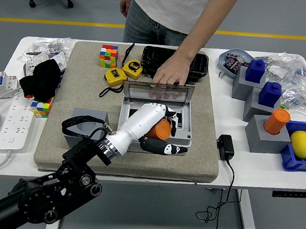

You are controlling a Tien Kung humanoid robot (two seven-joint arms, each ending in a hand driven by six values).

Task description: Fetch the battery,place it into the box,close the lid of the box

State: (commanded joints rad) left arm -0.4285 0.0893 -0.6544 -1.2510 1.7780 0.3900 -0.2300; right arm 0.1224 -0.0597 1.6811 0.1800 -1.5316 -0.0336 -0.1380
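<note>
My left hand point(160, 127) is shut on an orange cylindrical battery point(162, 130) and holds it over the open grey box point(185, 140) on the mat, at the middle of its black inside. The box's clear lid point(160, 94) stands up at the back. A person's hand point(169, 73) rests on the lid's top edge and keeps it up. A grey block with a round hole point(89, 118) sits left of the box, with no battery in it. My right hand is out of view.
Two yellow tape measures point(115, 77), a colour cube point(108, 56) and a black tray point(173, 59) lie behind the box. Grey stands with blue blocks point(256, 69) and another orange battery point(276, 121) stand at the right. A black charger point(225, 146) lies right of the mat.
</note>
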